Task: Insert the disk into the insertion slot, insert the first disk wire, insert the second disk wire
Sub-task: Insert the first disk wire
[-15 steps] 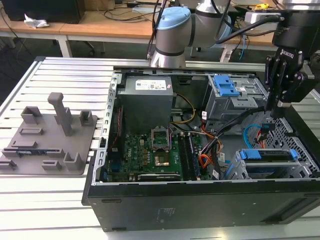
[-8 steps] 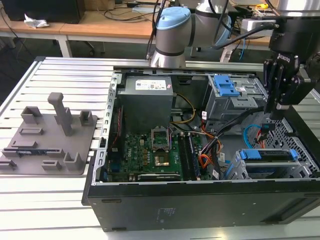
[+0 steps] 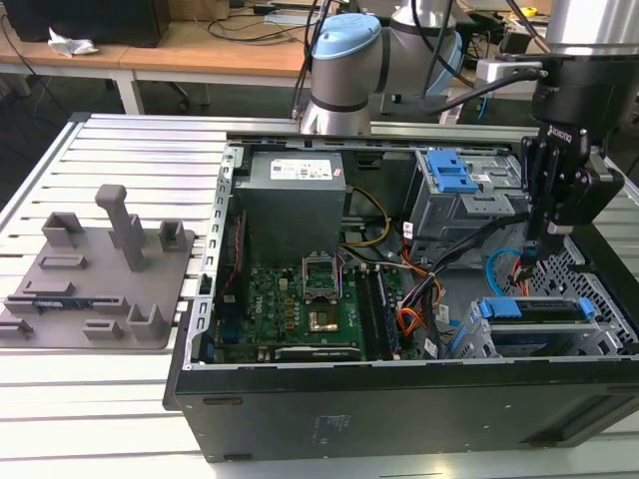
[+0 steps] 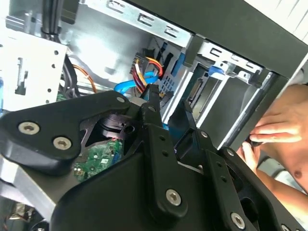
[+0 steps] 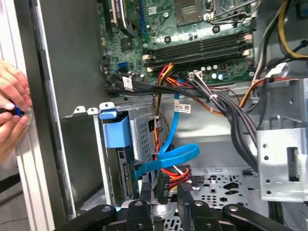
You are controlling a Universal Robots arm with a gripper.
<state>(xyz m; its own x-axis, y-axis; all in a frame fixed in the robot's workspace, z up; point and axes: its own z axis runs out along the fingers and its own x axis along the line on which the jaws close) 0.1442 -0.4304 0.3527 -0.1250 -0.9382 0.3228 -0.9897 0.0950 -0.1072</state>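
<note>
The disk (image 3: 534, 309), in its bright blue frame (image 5: 117, 132), sits inside the insertion slot (image 3: 591, 341), a silver-grey cage at the case's front corner on the exterior view's right. My gripper (image 3: 531, 249) hangs just behind that cage. In the first wrist view my gripper (image 5: 163, 192) is shut on the black plug of the first disk wire (image 5: 174, 174), a red, orange and black bundle, close to the disk's back edge. The second disk wire (image 5: 173, 154) loops light blue just above; its dark end lies by the disk's rear, and I cannot tell if it is seated. The same cable (image 4: 137, 85) shows behind my fingers (image 4: 154, 96).
A person's hands (image 5: 12, 113) hold a small dark thing out beyond the case, also seen as hands (image 4: 276, 127). The upper bay with a blue latch (image 3: 449, 175), a thick black cable bundle (image 5: 231, 115), the motherboard (image 3: 300, 299) and the power supply (image 3: 290, 200) surround the spot. A grey fixture (image 3: 90, 269) lies outside.
</note>
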